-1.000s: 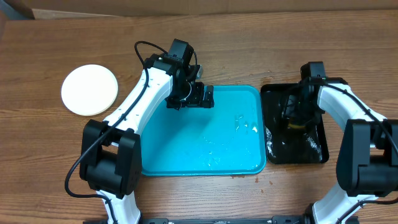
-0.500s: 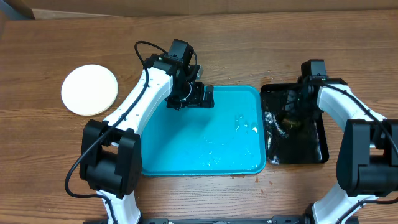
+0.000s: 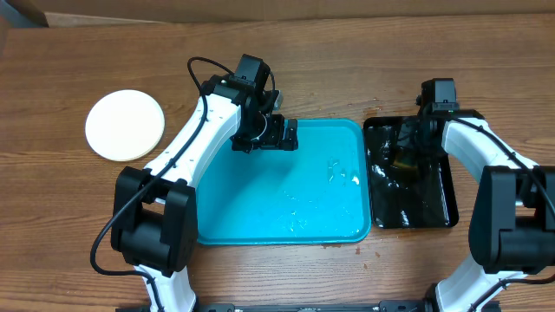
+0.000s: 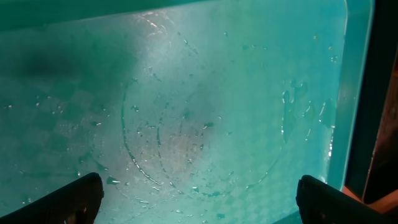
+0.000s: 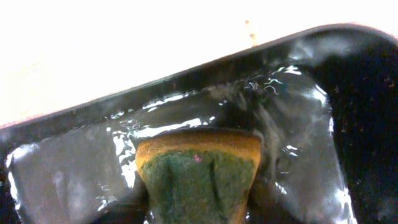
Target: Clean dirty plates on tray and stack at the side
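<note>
Wet tray (image 4: 186,74) beneath spread left jaws

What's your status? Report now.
Left gripper open over wet, bare tray. Right gripper holds sponge in black tray. Plate on table, left of tray. Nothing blocking.

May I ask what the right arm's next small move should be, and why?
Probably keep the sponge gripped and go on wiping the black tray: the blue tray holds only water, and a pale plate lies on the table beside it.
</note>
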Motion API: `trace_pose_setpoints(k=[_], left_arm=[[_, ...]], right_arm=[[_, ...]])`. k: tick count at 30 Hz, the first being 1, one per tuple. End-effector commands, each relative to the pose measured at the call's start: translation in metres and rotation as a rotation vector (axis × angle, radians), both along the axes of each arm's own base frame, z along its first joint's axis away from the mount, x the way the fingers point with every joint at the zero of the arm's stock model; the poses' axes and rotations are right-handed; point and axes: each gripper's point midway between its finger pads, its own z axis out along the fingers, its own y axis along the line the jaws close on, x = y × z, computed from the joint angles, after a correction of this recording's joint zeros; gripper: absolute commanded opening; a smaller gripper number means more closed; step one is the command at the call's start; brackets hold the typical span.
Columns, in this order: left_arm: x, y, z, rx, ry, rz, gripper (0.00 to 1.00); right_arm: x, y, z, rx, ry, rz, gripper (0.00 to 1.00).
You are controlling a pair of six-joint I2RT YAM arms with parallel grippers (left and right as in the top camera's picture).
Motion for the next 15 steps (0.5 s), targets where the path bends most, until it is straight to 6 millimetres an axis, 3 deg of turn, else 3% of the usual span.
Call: trace_pose_setpoints(k=[1, 4, 5, 7, 8, 10, 13, 15], left_arm=[[-0.001, 0.004, -0.005, 0.025, 0.008, 0.016, 1.00], [0.000, 0.004, -0.005, 0.024, 0.007, 0.016, 1.00], [0.000, 0.004, -0.005, 0.024, 0.007, 0.016, 1.00], [0.000, 0.004, -0.005, 0.025, 0.008, 0.016, 1.00], [0.000, 0.004, -0.005, 0.025, 0.008, 0.016, 1.00], [0.000, 0.004, -0.005, 0.025, 0.008, 0.016, 1.00], [0.000, 0.004, -0.005, 0.024, 0.007, 0.016, 1.00], [0.000, 0.004, -0.005, 0.024, 0.007, 0.016, 1.00]], right_arm=[[0.006, -0.007, 0.006, -0.036, -0.036, -0.010, 0.86], [0.011, -0.008, 0.008, -0.038, -0.058, -0.011, 0.94], [0.013, -0.008, 0.009, -0.038, -0.065, -0.011, 0.93], [0.016, -0.007, 0.010, -0.038, -0.081, -0.011, 0.77], [0.017, -0.008, 0.011, -0.038, -0.086, -0.011, 0.75], [0.020, -0.008, 0.012, -0.038, -0.097, -0.011, 0.84], [0.021, -0.008, 0.012, -0.038, -0.099, -0.011, 0.77], [0.020, -0.008, 0.012, -0.038, -0.097, -0.011, 0.79]])
